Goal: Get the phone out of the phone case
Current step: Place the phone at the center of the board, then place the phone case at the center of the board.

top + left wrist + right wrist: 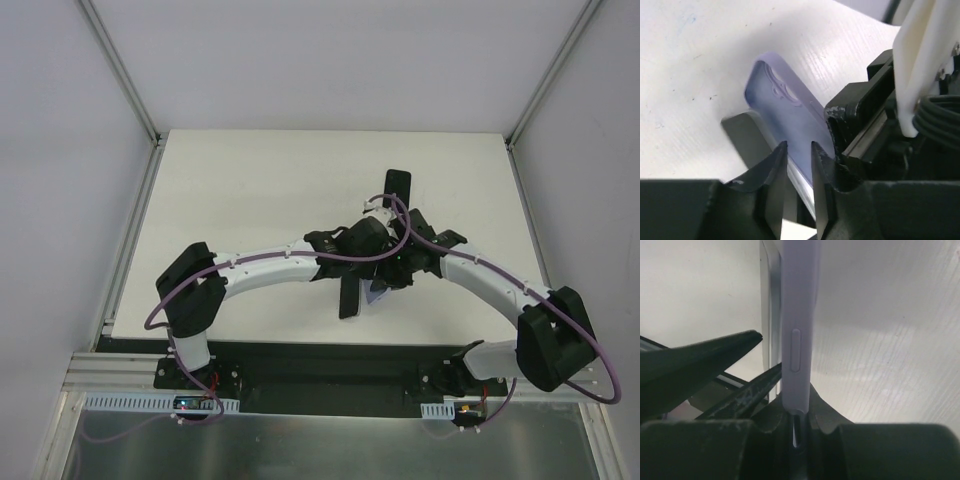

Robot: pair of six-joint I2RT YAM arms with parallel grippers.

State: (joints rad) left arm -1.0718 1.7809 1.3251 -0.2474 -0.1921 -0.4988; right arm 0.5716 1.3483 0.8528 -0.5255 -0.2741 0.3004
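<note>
The left arm (260, 265) reaches in from the left of the phone case (785, 107). The left gripper (799, 152) sits astride the edge of a thin grey slab beside the case with its jaws a little apart, and I can't tell whether they pinch it. The lilac case is held on edge over the middle of the tabletop (240, 180), its camera cut-out at the end away from the left gripper. The slab (770, 315), possibly the phone, lies along one face. To the case's right, the right gripper (797, 415) is clenched on its rim.

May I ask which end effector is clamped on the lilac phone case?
The right end effector: it pinches the phone case edge, while the left end effector stands with fingers apart.
</note>
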